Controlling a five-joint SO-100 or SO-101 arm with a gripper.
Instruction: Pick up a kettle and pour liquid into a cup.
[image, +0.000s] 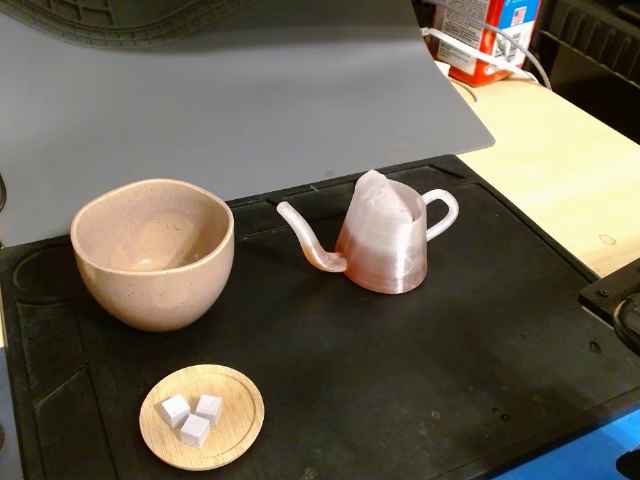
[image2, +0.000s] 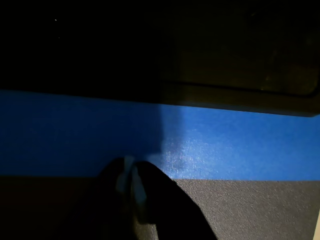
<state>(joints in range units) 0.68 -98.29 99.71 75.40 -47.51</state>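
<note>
The kettle (image: 385, 245) stands upright on the black mat in the fixed view, right of centre. Its spout (image: 305, 240) points left toward the cup and its loop handle faces right. A reddish-brown tint, the liquid (image: 385, 268), shows through its lower body and spout. The cup (image: 153, 252) stands upright at the left, about a spout's length from the spout tip, and its inside looks dry. My gripper (image2: 129, 172) shows only in the wrist view, dark at the bottom edge. Its fingers are together over blue tape and the mat's edge, holding nothing and far from the kettle.
A small wooden dish (image: 202, 416) with three white cubes lies in front of the cup. A grey sheet (image: 250, 90) rises behind the mat. A red and white carton (image: 490, 35) stands at the back right on the wooden table (image: 560, 170). A black arm part (image: 618, 300) sits at the right edge.
</note>
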